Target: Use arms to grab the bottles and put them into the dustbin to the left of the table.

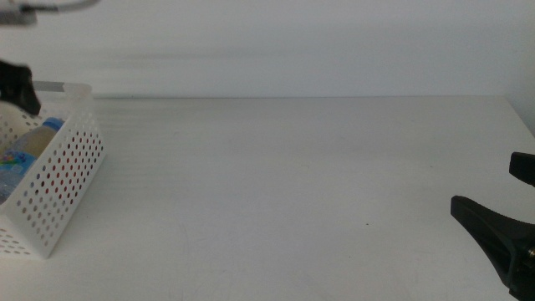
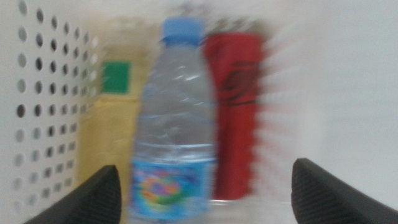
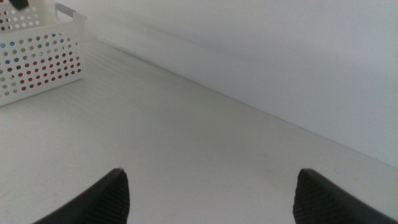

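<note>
Middle view: a white table (image 1: 276,192) filled the frame, with a white perforated dustbin (image 1: 63,180) standing on it at the far left edge. Through the bin's open top showed the blue cap and pale body of a water bottle (image 1: 38,138), and red showed through the wall holes lower down. A dark part of the left arm (image 1: 18,84) hung just above the bin's rim; its jaws could not be made out from here. The right gripper (image 1: 501,226) sat low at the right edge of the picture, well apart from the bin, its dark jaws spread with nothing between them. Left wrist view, blurred: the left gripper (image 2: 205,193) hovered over the bin's interior, jaws released and wide apart, gripping nothing. Inside lay three items side by side: a yellow-drink bottle (image 2: 112,124) with a green label against the perforated wall (image 2: 43,99), the clear blue-capped water bottle (image 2: 177,118) in the middle, and a long red package just beside it. Right wrist view: the right gripper (image 3: 211,193) held its jaws open over bare tabletop (image 3: 186,143); the dustbin (image 3: 37,56) stood far off, red and blue colours visible through its holes.
</note>
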### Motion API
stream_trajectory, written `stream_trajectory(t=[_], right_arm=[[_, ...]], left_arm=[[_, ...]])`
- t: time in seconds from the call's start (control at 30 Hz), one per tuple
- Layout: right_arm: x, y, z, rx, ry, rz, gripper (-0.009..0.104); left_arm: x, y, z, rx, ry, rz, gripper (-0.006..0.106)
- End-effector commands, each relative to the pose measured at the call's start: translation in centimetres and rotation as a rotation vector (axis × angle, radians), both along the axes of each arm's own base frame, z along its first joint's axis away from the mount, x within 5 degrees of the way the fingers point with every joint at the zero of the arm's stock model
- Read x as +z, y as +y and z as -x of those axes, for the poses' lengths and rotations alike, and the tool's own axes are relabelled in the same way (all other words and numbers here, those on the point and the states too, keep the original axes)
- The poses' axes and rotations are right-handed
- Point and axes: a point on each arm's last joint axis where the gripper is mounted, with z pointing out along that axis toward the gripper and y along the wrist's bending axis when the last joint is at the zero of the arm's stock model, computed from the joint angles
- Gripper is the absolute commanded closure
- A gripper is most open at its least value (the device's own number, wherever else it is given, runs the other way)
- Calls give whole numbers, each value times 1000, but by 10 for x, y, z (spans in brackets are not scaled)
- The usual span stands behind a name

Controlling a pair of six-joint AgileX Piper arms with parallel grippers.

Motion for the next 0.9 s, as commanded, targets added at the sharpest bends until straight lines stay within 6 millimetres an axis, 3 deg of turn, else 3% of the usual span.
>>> stream_trajectory(t=[0.0,0.2,0.47,0.67,0.87], right_arm=[[17,0,-1,3,-96,-33,16],[17,0,-1,3,-96,-33,16],[17,0,-1,3,-96,-33,16],[17,0,-1,3,-96,-33,16],[17,0,-1,3,-96,-33,16]], left_arm=[[49,-25,24,-35,-180,77,10],[80,-60,75,-52,-423,97,10],[104,-95,146,-143,-560,106,10],[94,-108,194,-95,-644,120,10],[64,-117,216,-95,-698,118,10]])
